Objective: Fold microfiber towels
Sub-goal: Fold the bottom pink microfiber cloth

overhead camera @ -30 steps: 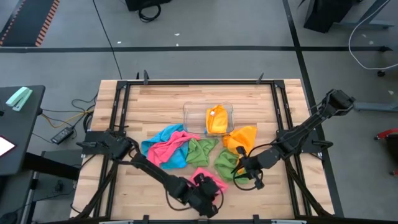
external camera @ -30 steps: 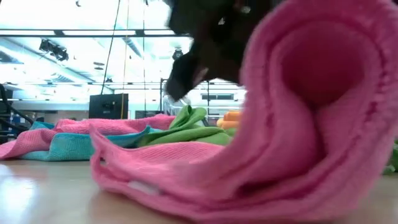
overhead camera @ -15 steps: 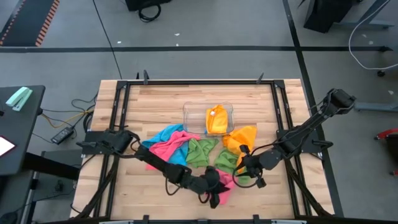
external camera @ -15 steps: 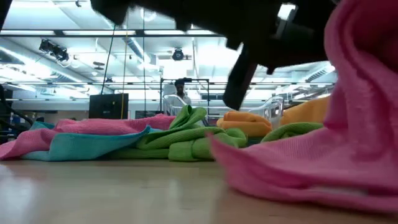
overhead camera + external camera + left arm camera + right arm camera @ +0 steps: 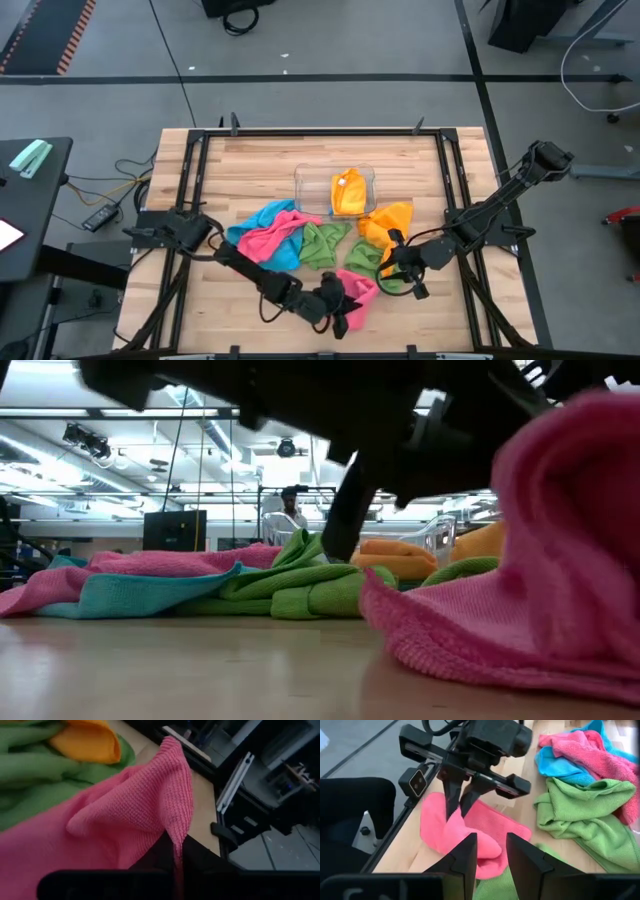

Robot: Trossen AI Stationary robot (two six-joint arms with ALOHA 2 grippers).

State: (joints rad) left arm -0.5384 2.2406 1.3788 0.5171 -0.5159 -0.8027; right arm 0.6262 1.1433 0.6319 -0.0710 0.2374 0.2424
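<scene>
High view: the pink towel has been dragged from the table's near edge toward the green towel, pinched in the left pincer; the right pincer waits over that green towel.

Low view: the cloth's raised fold has been shifted rightward and now lies lower.

Left wrist view: a pink corner is clamped between the shut fingers.

Right wrist view: the right pincer's fingers are parted narrowly and hold nothing.

The fold is judged barely begun.

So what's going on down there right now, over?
Left gripper jaws shut on pink towel, front of table. Right gripper jaws open, over green towel. Loose towel pile crowds the space.
</scene>
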